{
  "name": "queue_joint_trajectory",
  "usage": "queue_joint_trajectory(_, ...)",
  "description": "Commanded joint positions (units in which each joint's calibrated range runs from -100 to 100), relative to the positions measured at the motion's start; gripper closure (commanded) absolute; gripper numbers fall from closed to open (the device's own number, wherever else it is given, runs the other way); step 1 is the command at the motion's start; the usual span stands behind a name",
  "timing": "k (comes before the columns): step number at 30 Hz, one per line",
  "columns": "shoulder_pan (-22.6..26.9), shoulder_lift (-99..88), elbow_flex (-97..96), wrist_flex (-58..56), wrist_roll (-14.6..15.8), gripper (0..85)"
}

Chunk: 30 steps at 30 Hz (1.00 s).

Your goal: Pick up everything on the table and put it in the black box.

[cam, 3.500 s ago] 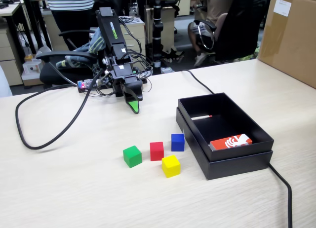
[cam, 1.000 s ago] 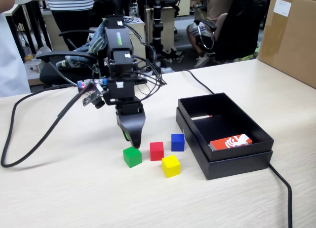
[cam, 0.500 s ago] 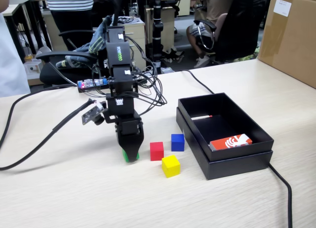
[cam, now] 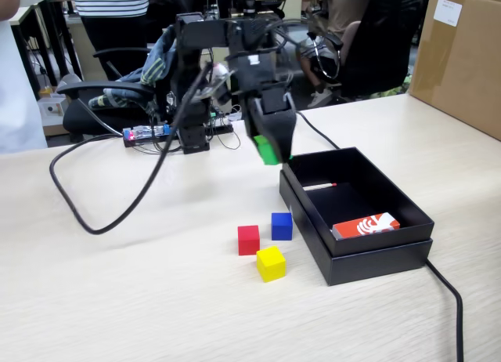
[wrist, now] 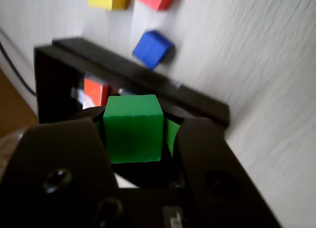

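- Holding the small green cube (cam: 267, 150) tight between its two jaws, our black gripper (cam: 272, 152) hangs in the air above the pale wood-grain table (cam: 117, 299).
- In the wrist view we see the green cube (wrist: 132, 127) squeezed from both sides by the gripper (wrist: 133, 134), so it is clamped, not let go.
- The shallow black cardboard box (cam: 356, 256) lies just to the right of the gripper and lower down in the fixed view. The cube hangs by the box's back left corner, and we cannot tell if it is past the rim yet.
- We think the next move is a short trip to the right, over the wall, and then letting go.
- The box is long, and its long side runs away from the arm toward the front right of the fixed view.
- Inside the box we see a flat red-and-white card (cam: 365, 224) near the front end and a thin white stick (cam: 319, 186) near the back end. No cube is in there yet.
- The small red cube (cam: 248, 240), the small blue cube (cam: 281, 226) and the small yellow cube (cam: 271, 263) sit close together on the table, just left of the box.
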Motion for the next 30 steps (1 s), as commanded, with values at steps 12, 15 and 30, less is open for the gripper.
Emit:
queue_joint_trajectory(12,7.7,36.0,23.6,-2.0,7.6,76.7)
queue_joint_trajectory(15,7.9,37.5,24.9,-2.3,7.5,61.4)
queue_joint_trajectory(30,3.5,5.7,19.1,-4.5,4.7,46.2)
